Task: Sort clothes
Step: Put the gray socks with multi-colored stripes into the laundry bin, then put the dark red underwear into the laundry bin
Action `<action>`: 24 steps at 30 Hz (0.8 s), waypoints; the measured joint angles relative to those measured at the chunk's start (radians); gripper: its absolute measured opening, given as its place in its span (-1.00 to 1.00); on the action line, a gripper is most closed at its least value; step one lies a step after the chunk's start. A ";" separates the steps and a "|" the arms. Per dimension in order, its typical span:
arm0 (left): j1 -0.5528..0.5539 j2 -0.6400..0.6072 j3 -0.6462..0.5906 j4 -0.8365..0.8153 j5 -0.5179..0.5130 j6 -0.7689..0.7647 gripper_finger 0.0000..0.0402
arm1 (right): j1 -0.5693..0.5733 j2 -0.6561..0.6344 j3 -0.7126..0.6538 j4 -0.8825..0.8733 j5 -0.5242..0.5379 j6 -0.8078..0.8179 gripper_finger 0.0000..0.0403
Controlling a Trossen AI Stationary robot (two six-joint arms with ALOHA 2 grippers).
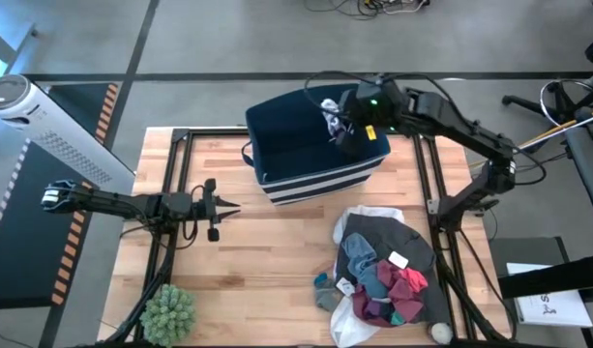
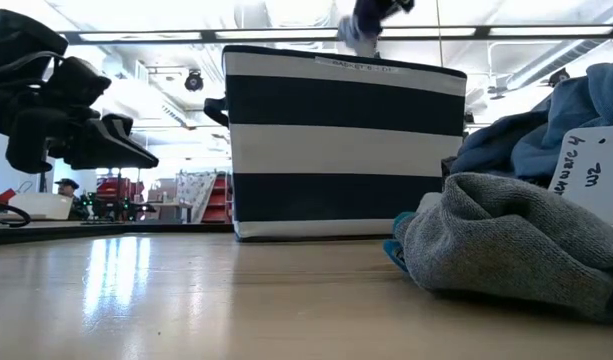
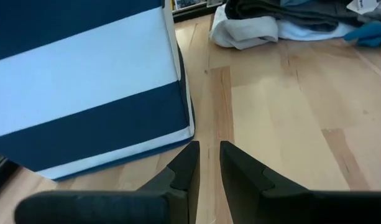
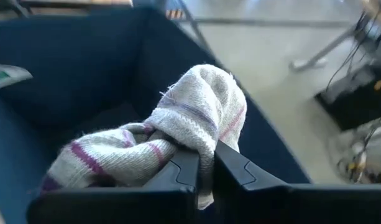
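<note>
Right gripper [image 4: 204,163], fingers clamped on a white sock [image 4: 178,134] with purple stripes, held over the navy striped bin [image 1: 311,145]; the sock folds over the fingertips, both ends trailing into the bin. Left gripper [image 3: 207,163] (idle, fingers nearly together) hovers beside the bin. Remaining clothes [image 1: 388,275] lie heaped near the table's right front.

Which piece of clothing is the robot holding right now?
The white sock with purple stripes, pinched in the right tool over the navy striped bin. The other clothes lie piled on the table.
</note>
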 joint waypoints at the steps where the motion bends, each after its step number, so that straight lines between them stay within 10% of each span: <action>1: 0.000 0.000 0.000 0.000 0.000 -0.006 -0.75 | -0.007 0.011 0.000 0.003 -0.008 0.001 -0.87; 13: 0.000 0.000 0.000 0.045 0.002 -0.115 -0.75 | -0.013 0.096 0.085 -0.065 -0.013 -0.052 -0.18; 24: 0.000 -0.007 0.000 0.174 0.070 -0.142 -0.87 | 0.044 -0.033 0.031 -0.156 -0.094 -0.006 -0.94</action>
